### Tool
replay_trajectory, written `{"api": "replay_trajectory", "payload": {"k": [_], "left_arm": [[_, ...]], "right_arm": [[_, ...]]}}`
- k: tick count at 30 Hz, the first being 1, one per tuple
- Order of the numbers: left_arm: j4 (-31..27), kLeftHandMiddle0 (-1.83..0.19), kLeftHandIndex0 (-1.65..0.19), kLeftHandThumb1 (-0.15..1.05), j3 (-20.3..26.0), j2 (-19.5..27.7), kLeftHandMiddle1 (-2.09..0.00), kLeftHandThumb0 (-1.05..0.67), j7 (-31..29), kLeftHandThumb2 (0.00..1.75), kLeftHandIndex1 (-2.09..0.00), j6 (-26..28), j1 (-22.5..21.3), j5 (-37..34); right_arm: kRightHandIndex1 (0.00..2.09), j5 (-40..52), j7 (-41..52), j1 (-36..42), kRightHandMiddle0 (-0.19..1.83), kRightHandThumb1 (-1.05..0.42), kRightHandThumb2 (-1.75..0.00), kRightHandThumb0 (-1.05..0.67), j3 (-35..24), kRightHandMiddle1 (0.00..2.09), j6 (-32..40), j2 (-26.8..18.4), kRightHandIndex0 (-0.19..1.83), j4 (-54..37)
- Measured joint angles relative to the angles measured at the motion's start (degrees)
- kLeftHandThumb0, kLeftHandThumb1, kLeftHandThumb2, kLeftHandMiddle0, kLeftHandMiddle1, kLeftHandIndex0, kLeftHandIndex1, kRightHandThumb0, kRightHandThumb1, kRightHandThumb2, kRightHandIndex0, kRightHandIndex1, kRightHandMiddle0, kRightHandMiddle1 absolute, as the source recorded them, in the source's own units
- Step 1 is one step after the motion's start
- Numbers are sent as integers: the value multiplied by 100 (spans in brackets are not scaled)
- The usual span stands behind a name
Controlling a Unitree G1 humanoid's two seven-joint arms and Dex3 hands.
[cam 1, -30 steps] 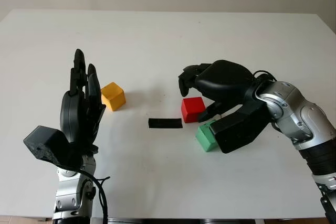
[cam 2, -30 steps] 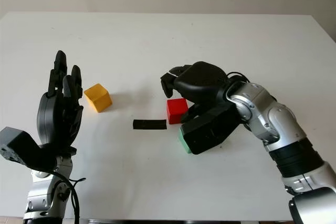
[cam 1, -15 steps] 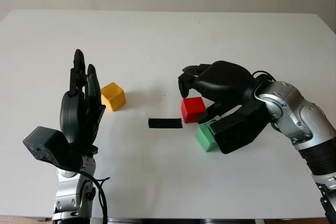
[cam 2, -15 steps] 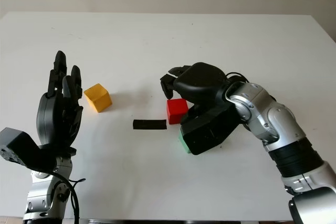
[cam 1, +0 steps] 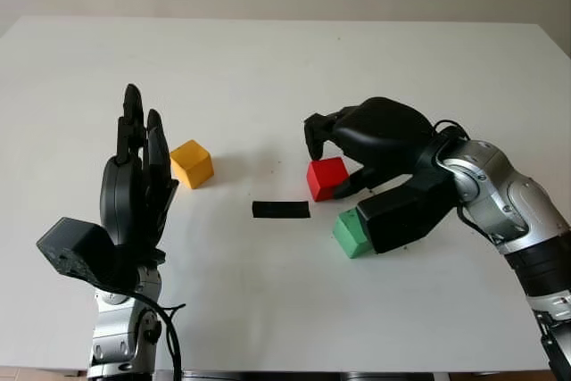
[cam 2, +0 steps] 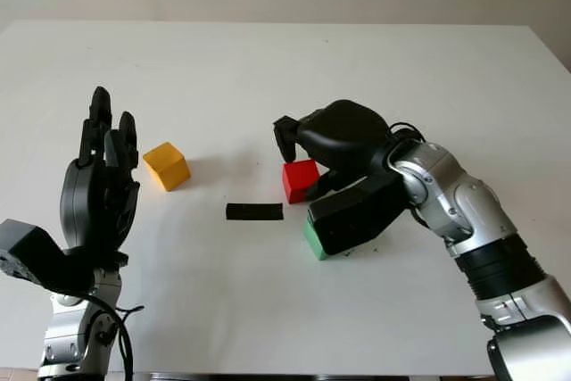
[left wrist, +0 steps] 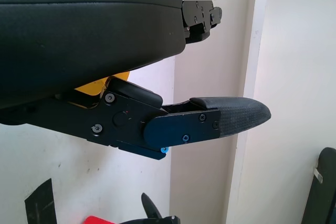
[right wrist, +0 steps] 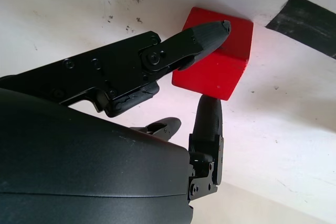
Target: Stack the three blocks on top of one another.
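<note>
The red block (cam 2: 299, 180) sits near the table's middle with my right hand (cam 1: 326, 172) arched over it. One fingertip (right wrist: 209, 103) presses its far side and the thumb (right wrist: 218, 29) its near side, so the hand is shut on it. The block looks slightly tilted; I cannot tell whether it has left the table. The green block (cam 1: 351, 234) lies just in front of it, partly under my right wrist. Further left on the table is the yellow block (cam 1: 193, 163). My left hand (cam 1: 138, 176) is raised upright and open beside the yellow block.
A strip of black tape (cam 1: 280, 210) lies on the white table (cam 1: 268, 69) between the yellow and red blocks. The table's far edge runs along the wall, and the near edge is close to my arms.
My right hand's fingers have closed in on the red block, which has shifted slightly away and to the left. The left hand has stayed still.
</note>
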Motion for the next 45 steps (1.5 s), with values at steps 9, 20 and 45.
{"api": "replay_trajectory", "payload": {"k": [9,20,45], "left_arm": [[-1,8,9,105,-5,-1,-5,-74,5,51,-5,2,-1,-5],[-8,8,9,105,-32,-3,-5,-73,20,51,-5,11,-2,-3],[-11,8,9,105,-65,-88,-5,-74,87,51,-5,8,0,45]], "right_arm": [[10,-14,17,-274,30,-99,-5,-43,62,152,-207,-4,47,384],[3,1218,343,-1331,34,-97,-5,-44,-68,150,-1035,59,37,1330],[6,1865,961,-2146,41,-93,-5,-49,252,147,-3182,642,32,3124]]}}
